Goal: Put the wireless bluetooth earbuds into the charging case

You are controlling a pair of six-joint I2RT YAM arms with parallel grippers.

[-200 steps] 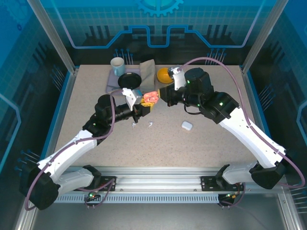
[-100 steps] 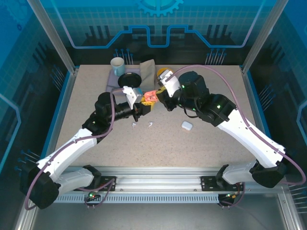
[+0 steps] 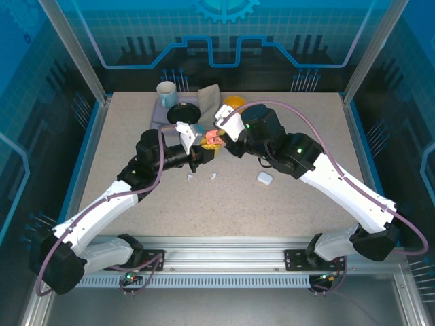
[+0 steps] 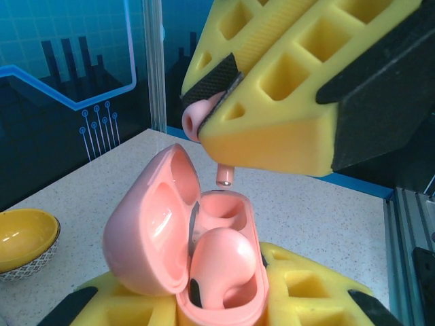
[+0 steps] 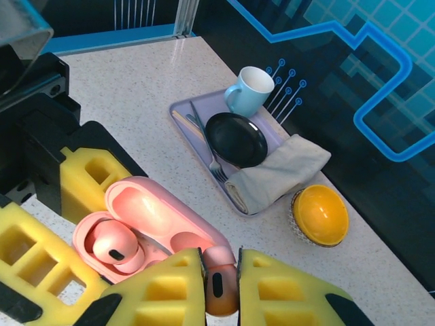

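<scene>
The salmon-pink charging case (image 4: 156, 224) stands open with its lid back, and my left gripper (image 4: 221, 309) is shut on its base. One pink earbud (image 4: 224, 261) sits in the near slot; the far slot (image 4: 221, 210) is empty. My right gripper (image 5: 221, 288) is shut on the second pink earbud (image 5: 219, 285), whose stem (image 4: 225, 176) hangs just above the empty slot. In the top view both grippers meet at the pink case (image 3: 212, 139). Two white earbuds (image 3: 192, 177) (image 3: 213, 176) lie on the table, and a white case (image 3: 265, 178) lies to their right.
A light purple tray (image 5: 197, 109) at the back holds a mug (image 5: 248, 85), a black plate (image 5: 236, 139), a fork and a folded napkin (image 5: 279, 170). A yellow bowl (image 5: 321, 214) stands right of the tray.
My right gripper has turned with the pink earbud, its fingers staying almost in place at the case. The left arm has held the case nearly still.
</scene>
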